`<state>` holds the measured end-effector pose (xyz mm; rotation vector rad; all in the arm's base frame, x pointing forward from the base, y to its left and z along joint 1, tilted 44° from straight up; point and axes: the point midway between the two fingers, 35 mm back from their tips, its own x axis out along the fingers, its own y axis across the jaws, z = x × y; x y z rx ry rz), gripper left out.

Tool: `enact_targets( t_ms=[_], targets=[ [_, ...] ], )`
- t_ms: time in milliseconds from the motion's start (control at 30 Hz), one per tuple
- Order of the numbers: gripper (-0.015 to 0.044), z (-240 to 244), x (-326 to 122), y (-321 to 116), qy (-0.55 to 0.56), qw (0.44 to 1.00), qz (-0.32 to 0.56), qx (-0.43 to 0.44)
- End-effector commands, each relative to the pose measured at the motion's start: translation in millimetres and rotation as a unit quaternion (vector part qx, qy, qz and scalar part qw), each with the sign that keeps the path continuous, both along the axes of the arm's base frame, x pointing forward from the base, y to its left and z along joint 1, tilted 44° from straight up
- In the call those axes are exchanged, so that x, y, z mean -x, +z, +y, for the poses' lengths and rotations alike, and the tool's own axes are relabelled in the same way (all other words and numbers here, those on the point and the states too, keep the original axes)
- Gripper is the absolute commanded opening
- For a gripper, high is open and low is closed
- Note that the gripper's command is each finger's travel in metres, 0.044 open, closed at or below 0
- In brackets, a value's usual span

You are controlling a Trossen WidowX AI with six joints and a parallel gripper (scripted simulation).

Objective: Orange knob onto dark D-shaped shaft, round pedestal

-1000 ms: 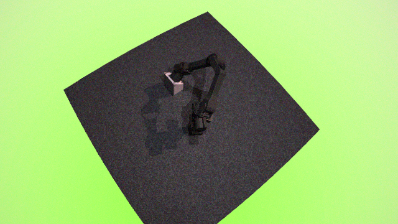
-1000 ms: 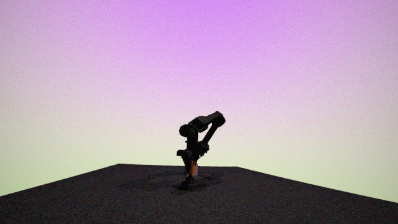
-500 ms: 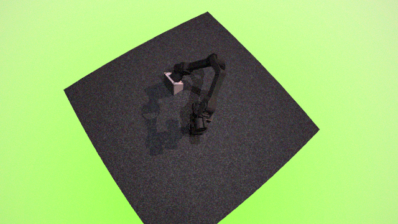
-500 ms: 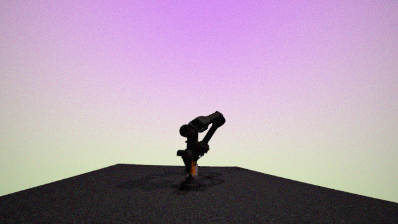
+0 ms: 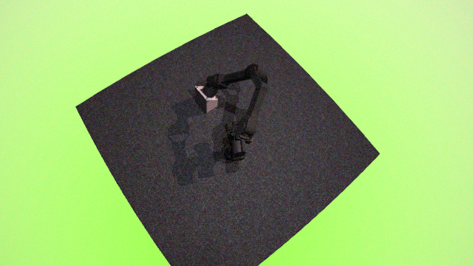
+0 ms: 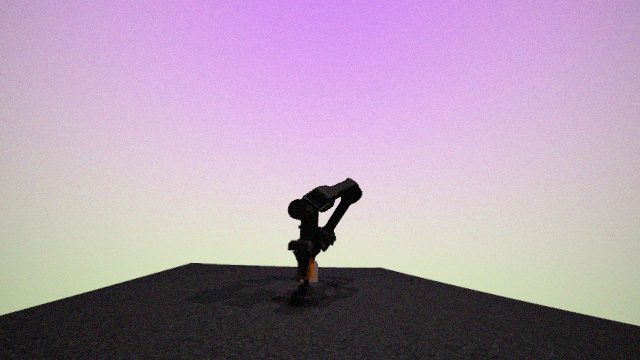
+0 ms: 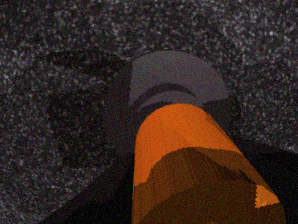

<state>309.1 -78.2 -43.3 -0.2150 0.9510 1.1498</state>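
Observation:
The orange knob is a tall cylinder. My gripper is shut on it and holds it upright, pointing down over the pedestal. The round dark grey pedestal sits on the dark table top below. In the wrist view the knob's lower end overlaps the near part of the pedestal, with a dark curved band just beyond it. The shaft is hidden in the wrist view. In the exterior view a narrow dark gap shows under the knob. The knob's hole and the shaft's flat side are not visible.
A pale box-shaped block stands at the arm's base and shows partly behind the knob in the exterior view. The arm bends up and over from there. The dark square table top carries several arm shadows.

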Motion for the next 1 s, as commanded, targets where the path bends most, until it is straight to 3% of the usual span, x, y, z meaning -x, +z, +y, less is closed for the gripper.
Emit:
enact_targets(
  t_ms=[0,967],
  targets=[
    [0.0000,0.4,-0.3,-1.0,0.010,1.000,-0.010,0.002],
    [0.0000,2.7,1.4,-2.7,0.010,1.000,-0.010,0.002]
  ],
)
